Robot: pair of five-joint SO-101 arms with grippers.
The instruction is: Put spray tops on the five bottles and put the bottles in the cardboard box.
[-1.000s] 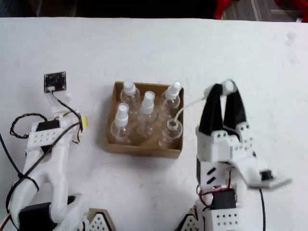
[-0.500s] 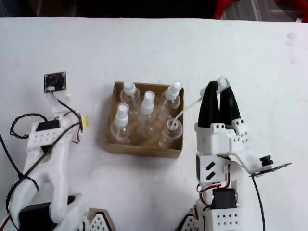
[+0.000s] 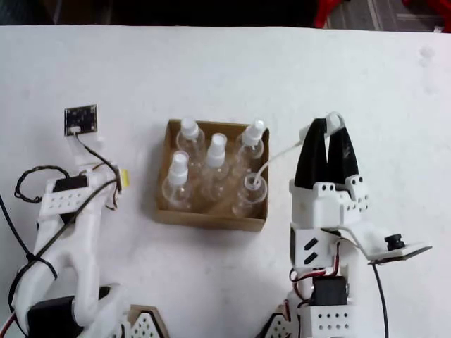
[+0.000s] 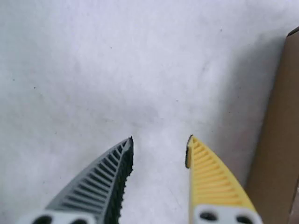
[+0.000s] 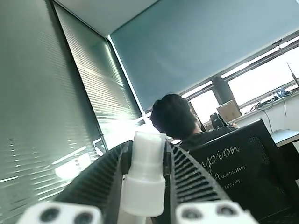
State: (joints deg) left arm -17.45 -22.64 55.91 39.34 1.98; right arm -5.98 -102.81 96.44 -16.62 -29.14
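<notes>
Cardboard box (image 3: 211, 217) is sitting mid-tabletop (image 3: 211, 70) just where it was a second ago, with all five bottles standing inside it. The right arm (image 3: 328, 218) is the part that has been shifting. Its wrist has been rolling over the last second. Its tips, which were leaning toward the box half a second ago, are now sitting slightly farther from it again.

The right pincer (image 3: 330, 127) is hovering just beside the box's right edge, closed to a narrow gap on a white spray top (image 5: 144, 175), with its fingers pressing the top's two sides. The left pincer (image 4: 159, 144) is hanging partly open over bare tabletop, gripping nothing, its yellow finger (image 4: 210, 182) near the box's outer wall.

Four capped bottles (image 3: 215, 158) are wearing their tops. The uncapped bottle (image 3: 250, 190) is standing in the corner nearest the right arm. The held top's thin dip tube (image 3: 271, 158) is still curving down into its open neck.
</notes>
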